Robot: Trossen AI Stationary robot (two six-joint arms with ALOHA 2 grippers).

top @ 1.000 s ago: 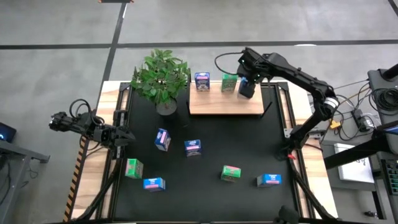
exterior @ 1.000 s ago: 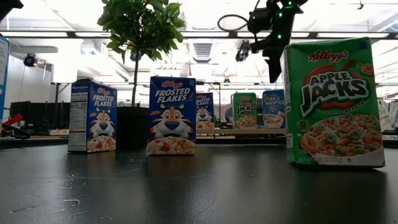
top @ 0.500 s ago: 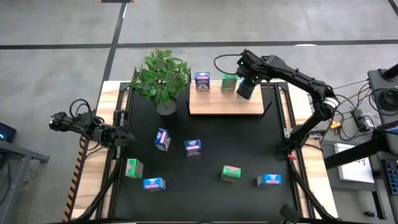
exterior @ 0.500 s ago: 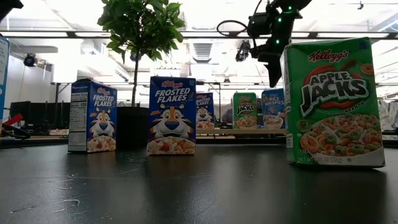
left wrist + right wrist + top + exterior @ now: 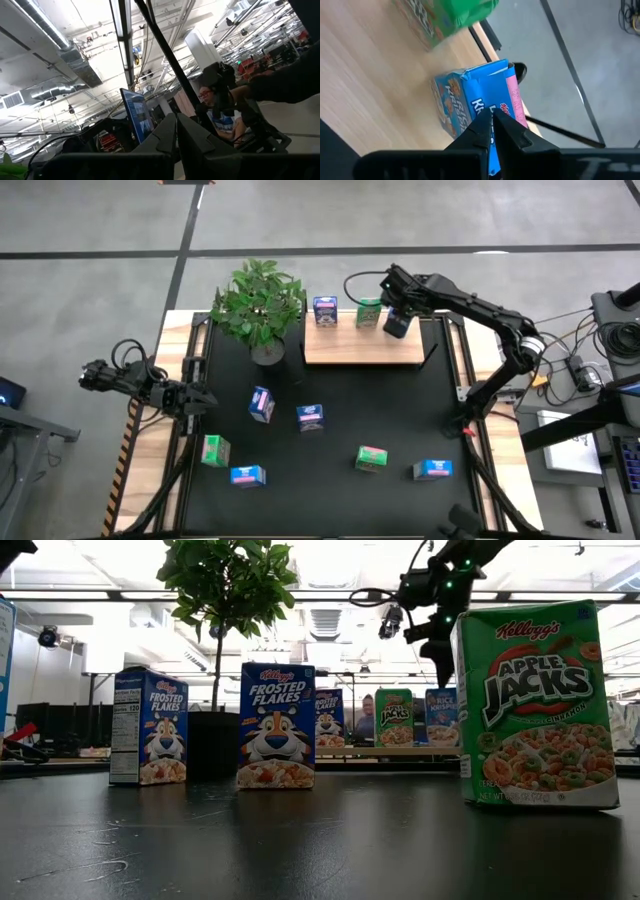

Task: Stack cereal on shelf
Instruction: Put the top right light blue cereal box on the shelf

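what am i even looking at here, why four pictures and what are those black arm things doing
This is a table robot with two dark arms, each ending in a two-finger gripper. One picture looks straight down, one looks level across the table, and two come from cameras on the arms' wrists.

On the black mat stand six small cereal boxes and a potted plant. At the back lies a wooden shelf with three boxes on it: dark blue, green and light blue.

The right gripper hangs above the light blue box with its fingers shut, holding nothing. The left gripper waits shut at the table's left edge, also empty. A person shows in the room behind.
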